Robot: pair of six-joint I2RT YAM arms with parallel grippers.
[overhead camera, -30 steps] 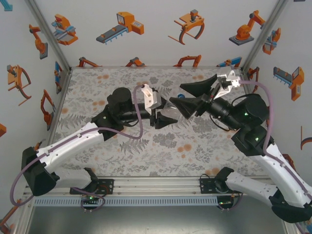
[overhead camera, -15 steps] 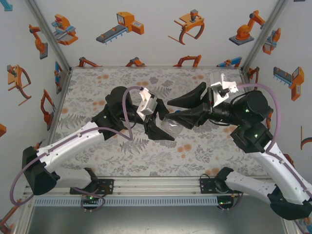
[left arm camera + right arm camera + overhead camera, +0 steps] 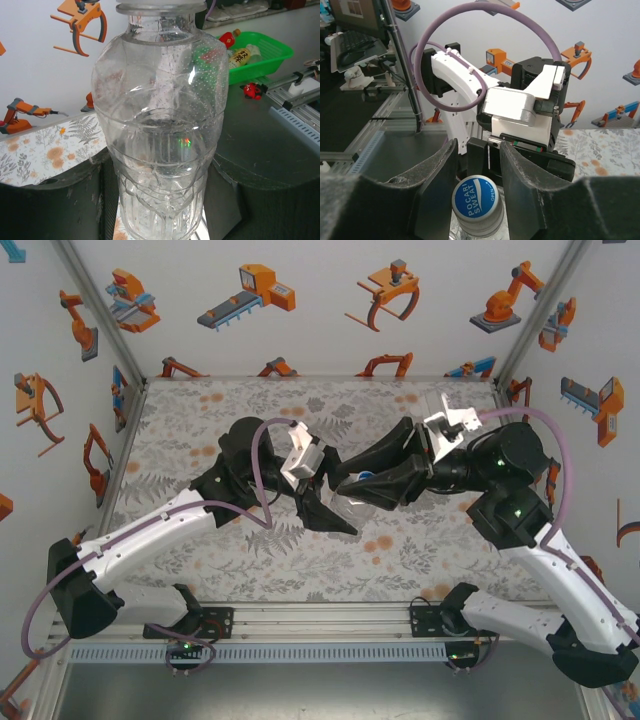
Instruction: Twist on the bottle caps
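Leftmost, the table [image 3: 170,430] offers open floral surface up to the left wall, with more free room along the back edge and in front of the arms. From the near-left corner the left arm reaches diagonally, bent at the elbow. It carries the left gripper [image 3: 330,502] to mid-table, clamped on the lower body of the plain bottle [image 3: 160,130], whose neck points up. There the right gripper [image 3: 347,478] meets it, fingers pressed on both sides of the blue cap [image 3: 477,202] on the bottle's mouth. The right arm folds back near the right wall.
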